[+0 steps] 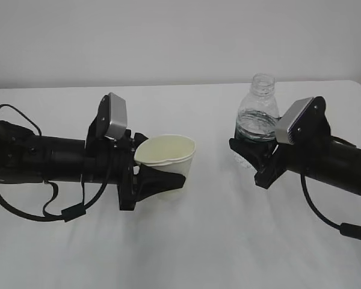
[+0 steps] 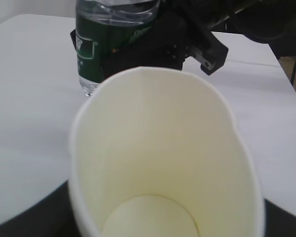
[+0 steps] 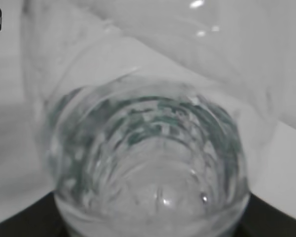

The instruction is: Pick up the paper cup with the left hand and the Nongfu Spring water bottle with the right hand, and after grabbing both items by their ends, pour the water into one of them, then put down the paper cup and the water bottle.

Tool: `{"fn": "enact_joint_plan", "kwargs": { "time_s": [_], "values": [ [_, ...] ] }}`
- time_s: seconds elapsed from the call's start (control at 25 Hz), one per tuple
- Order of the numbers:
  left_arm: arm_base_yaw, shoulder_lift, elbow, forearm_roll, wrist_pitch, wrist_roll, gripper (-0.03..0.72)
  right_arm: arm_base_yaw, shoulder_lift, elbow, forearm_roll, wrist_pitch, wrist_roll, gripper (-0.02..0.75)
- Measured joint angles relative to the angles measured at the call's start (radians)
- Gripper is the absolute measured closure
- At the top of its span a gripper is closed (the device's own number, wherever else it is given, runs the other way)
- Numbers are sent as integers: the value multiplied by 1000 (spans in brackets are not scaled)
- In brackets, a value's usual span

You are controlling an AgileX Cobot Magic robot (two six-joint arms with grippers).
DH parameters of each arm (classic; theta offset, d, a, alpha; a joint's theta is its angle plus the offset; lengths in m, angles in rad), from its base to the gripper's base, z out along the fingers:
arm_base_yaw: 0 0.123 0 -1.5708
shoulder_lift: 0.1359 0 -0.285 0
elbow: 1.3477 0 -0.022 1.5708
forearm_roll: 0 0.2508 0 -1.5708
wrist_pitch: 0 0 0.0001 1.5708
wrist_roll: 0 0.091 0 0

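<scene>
The paper cup (image 1: 166, 155) stands upright left of centre, and my left gripper (image 1: 163, 171) is shut on its lower wall, squeezing the rim slightly out of round. In the left wrist view the cup (image 2: 163, 148) fills the lower middle; its pale yellowish inside looks dry, and dark fingers (image 2: 29, 215) show at the bottom corners. The capless Nongfu Spring water bottle (image 1: 257, 114) stands upright on the right with water inside. My right gripper (image 1: 251, 150) is shut round its green label. The bottle (image 3: 148, 163) fills the right wrist view. Cup and bottle are a hand's width apart.
Both arms reach over a white table (image 1: 216, 241) in front of a pale wall. The table's far edge (image 1: 186, 85) runs behind both arms. Black cables (image 1: 48, 211) loop under the left arm, and another cable (image 1: 349, 229) hangs under the right.
</scene>
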Motion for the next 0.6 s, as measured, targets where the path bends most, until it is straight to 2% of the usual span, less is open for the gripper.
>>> {"fn": "enact_joint_plan", "kwargs": {
  "time_s": [0.6],
  "values": [
    [-39,0,0,8,-65,0,259,0,0,-13,-53,-17,-24,325]
  ]
}}
